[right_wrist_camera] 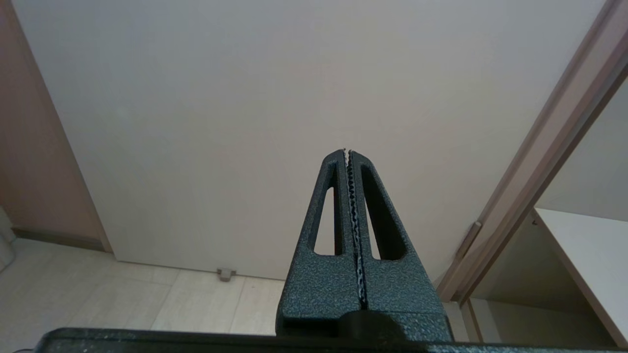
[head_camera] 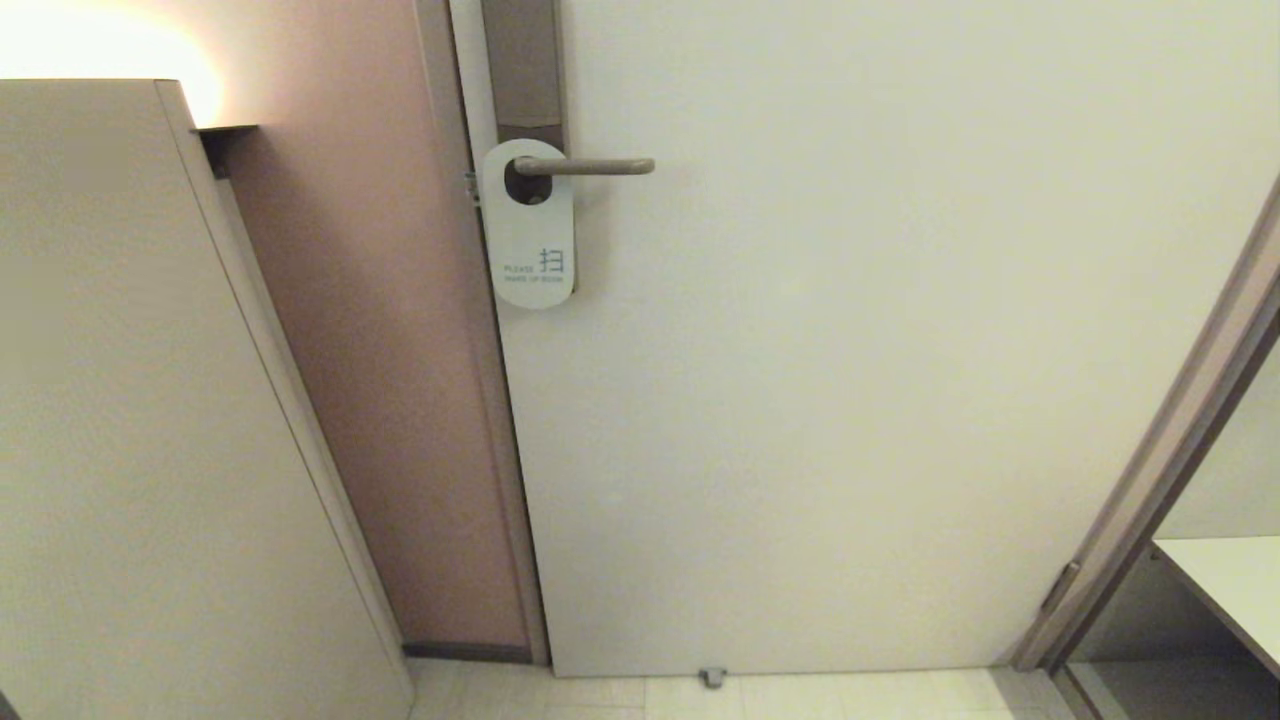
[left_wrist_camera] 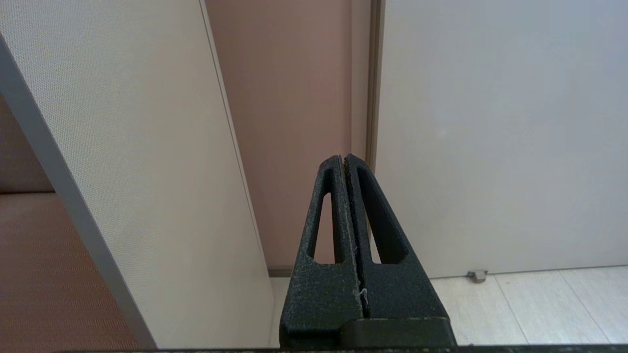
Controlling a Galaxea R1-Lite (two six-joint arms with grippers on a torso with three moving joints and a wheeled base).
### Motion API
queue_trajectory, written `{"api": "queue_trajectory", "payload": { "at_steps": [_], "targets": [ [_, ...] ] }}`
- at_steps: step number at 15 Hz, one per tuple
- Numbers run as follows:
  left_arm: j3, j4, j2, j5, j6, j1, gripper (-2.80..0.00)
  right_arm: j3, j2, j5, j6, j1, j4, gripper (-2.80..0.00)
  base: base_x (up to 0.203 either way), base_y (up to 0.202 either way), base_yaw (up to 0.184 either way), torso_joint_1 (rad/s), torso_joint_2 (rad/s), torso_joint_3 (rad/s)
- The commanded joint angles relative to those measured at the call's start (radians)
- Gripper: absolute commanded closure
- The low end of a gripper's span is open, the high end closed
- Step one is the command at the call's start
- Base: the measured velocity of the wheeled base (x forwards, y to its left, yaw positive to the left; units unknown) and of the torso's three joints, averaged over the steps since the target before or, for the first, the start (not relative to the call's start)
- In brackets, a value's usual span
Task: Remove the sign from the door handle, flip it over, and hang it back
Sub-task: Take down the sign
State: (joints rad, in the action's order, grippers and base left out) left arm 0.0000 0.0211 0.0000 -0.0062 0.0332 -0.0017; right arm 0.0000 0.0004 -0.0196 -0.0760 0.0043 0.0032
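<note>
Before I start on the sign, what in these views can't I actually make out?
- Sign back face: head view, turned to the door.
- Its smaller printed lines: head view, too small to read.
- Door handle backplate: top cut by frame edge, lower part behind sign.
- Both wrist views show neither sign nor handle.

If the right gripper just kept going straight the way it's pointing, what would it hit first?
Most likely the plain cream door panel: the shut right gripper points at its bare face, nothing visible between, though depth is unclear.

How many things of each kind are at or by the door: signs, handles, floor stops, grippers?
Signs: 1, the sign, white side out, hanging on the handle.
Handles: 1, the door handle.
Floor stops: 1, the door stop.
Grippers: 2, left gripper and right gripper, both shut and empty.
Total: 5
</note>
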Motion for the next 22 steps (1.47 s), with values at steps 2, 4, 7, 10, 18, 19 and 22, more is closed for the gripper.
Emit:
{"api": "queue_trajectory", "payload": {
  "at_steps": [2, 4, 7, 10, 18, 19, 22],
  "targets": [
    [0.0, -0.001, 0.0, 0.0, 0.003, 0.0, 0.0, 0.0, 0.0, 0.0, -0.001, 0.0, 0.0, 0.0, 0.0, 0.0, 0.0, 0.0, 0.0, 0.0],
    [-0.002, 0.0, 0.0, 0.0, 0.004, 0.0, 0.0, 0.0, 0.0, 0.0, -0.001, 0.0, 0.0, 0.0, 0.0, 0.0, 0.0, 0.0, 0.0, 0.0],
    [-0.002, 0.0, 0.0, -0.001, 0.005, 0.0, 0.0, 0.0, 0.0, 0.0, -0.001, 0.0, 0.0, 0.0, 0.0, 0.0, 0.0, 0.0, 0.0, 0.0],
    [-0.002, 0.002, 0.0, -0.007, 0.011, 0.0, 0.0, 0.0, 0.0, 0.0, -0.001, 0.0, 0.0, 0.0, 0.0, 0.0, 0.0, 0.0, 0.0, 0.0],
    [-0.002, 0.0, 0.0, -0.005, 0.014, 0.0, 0.0, 0.0, 0.0, 0.0, -0.001, 0.0, 0.0, 0.0, 0.0, 0.0, 0.0, 0.0, 0.0, 0.0],
    [-0.002, 0.0, 0.0, -0.005, 0.018, 0.0, 0.0, 0.0, 0.0, 0.0, -0.001, 0.0, 0.0, 0.0, 0.0, 0.0, 0.0, 0.0, 0.0, 0.0],
    [-0.001, -0.001, 0.0, -0.005, 0.016, 0.0, 0.0, 0.0, 0.0, 0.0, -0.001, 0.0, 0.0, 0.0, 0.0, 0.0, 0.0, 0.0, 0.0, 0.0]
  ]
}}
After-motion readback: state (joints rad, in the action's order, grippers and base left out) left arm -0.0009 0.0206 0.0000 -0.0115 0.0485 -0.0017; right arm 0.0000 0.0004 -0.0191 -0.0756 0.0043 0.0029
